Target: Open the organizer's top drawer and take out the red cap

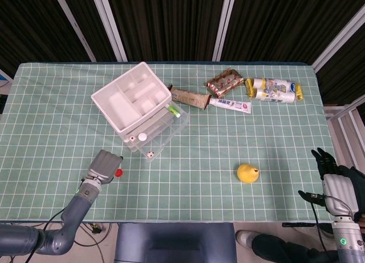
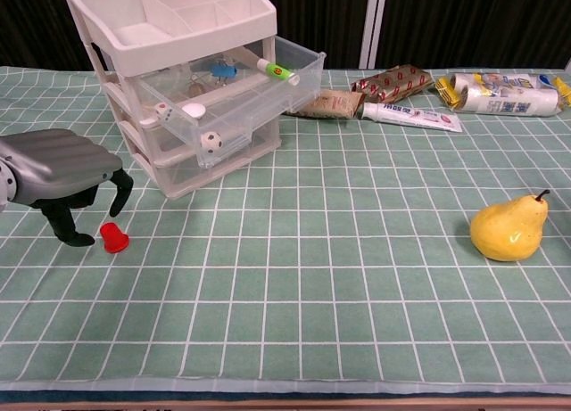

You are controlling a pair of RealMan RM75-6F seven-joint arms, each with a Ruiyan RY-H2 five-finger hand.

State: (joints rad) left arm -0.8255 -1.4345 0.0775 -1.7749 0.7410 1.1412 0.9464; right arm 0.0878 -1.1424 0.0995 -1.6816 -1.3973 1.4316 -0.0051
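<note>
The red cap [image 2: 112, 237] stands on the green checked cloth in front of the organizer, and also shows as the small red cap [image 1: 118, 173] in the head view. My left hand [image 2: 62, 166] arches over it, fingers [image 2: 119, 186] lowered on either side and apart from the cap. The white organizer [image 1: 128, 97] has its clear top drawer [image 2: 254, 90] pulled out, with dice, a white disc and a green-capped tube inside. My right hand [image 1: 336, 180] hovers off the table's right front corner, fingers spread and holding nothing.
A yellow pear [image 2: 508, 228] lies at the front right. Along the back sit a brown snack bar [image 1: 189, 97], a toothpaste tube [image 1: 230, 105], a patterned packet [image 1: 224, 82] and a yellow-and-white pack [image 1: 275, 89].
</note>
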